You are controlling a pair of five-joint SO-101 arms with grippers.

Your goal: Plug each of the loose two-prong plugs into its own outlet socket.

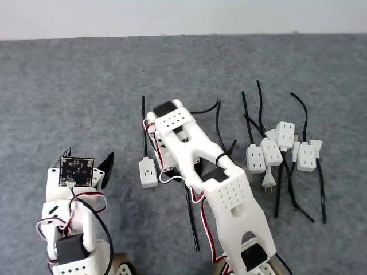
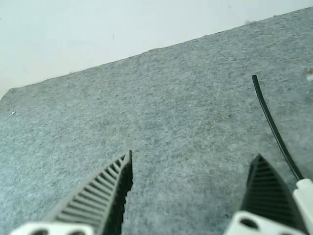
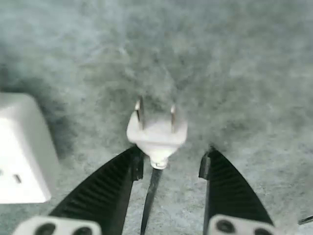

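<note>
Item: two-prong plug (image 3: 156, 132) on carpet (image 3: 244, 58), straddled by right gripper (image 3: 172, 157), part open and clasping nothing; outlet socket (image 1: 148, 172) at that arm's nine o'clock; best pinched squarely on the body, prongs level; left gripper (image 2: 193, 164) wide open, empty.

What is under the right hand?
A white two-prong plug lies on the grey mat between the right hand's open fingers, a white outlet socket beside it. From above, the arm covers the plug.

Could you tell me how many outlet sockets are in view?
5. One socket lies left of the right arm; four sockets cluster right of it. The arm may hide more.
</note>
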